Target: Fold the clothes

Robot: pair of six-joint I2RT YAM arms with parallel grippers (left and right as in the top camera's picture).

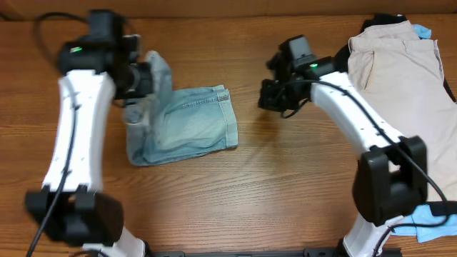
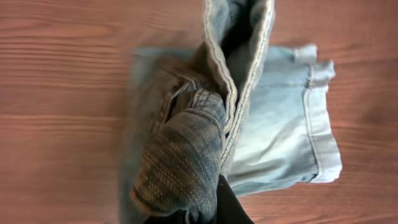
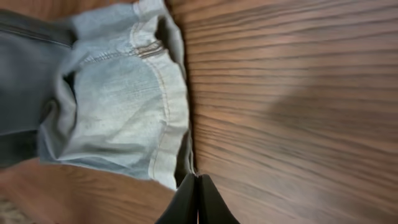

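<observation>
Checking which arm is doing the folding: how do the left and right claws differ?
The left claw grips a raised fold of the denim shorts; the right claw holds nothing. The left is wrapped in cloth, while the right hangs over bare table beside the shorts, seemingly clear of them in the overhead view. Both are shut.

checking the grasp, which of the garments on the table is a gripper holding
The light-blue denim shorts left of centre: the left gripper is shut on a lifted fold of them. The beige shorts at the far right lie untouched.
</observation>
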